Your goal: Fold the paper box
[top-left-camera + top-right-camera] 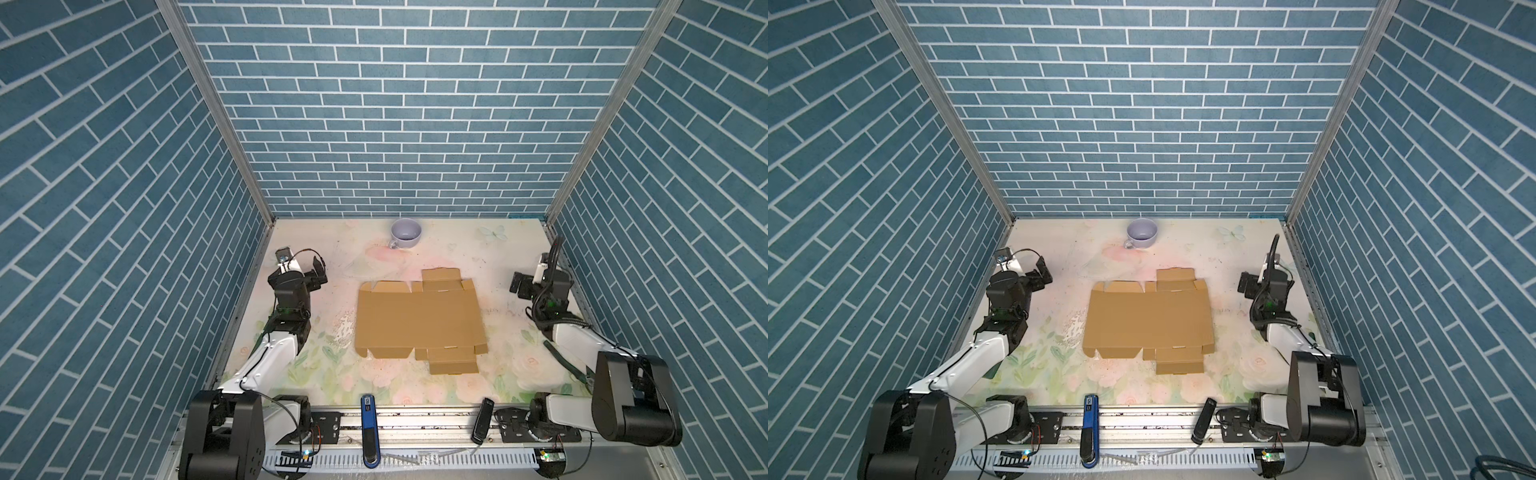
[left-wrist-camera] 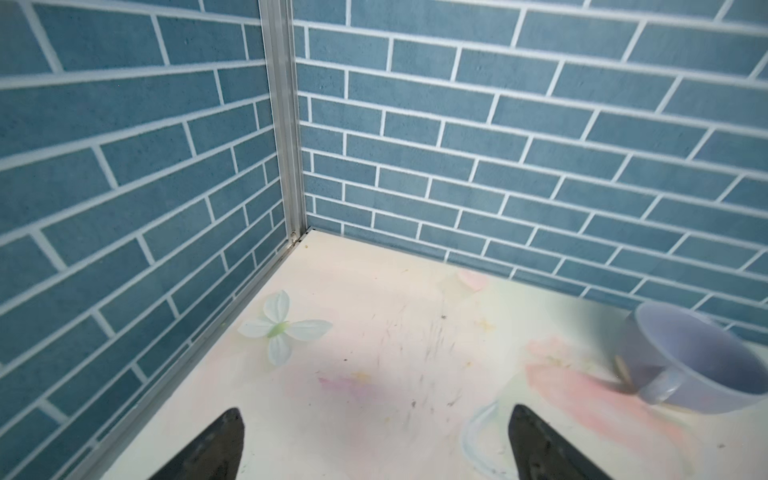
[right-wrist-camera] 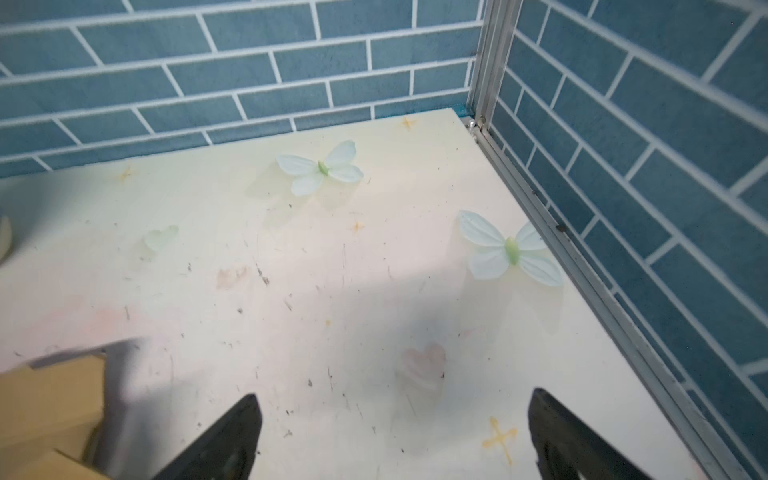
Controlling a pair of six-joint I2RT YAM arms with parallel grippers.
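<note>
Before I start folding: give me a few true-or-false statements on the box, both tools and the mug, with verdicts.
1. The paper box lies flat and unfolded on the table. True.
2. The left tool is clamped on a flap. False: it is open, off to the side of the box, holding nothing.
3. The right tool is open and empty. True.
4. The mug stands on the cardboard. False: it sits on the table by the back wall, clear of the box.
</note>
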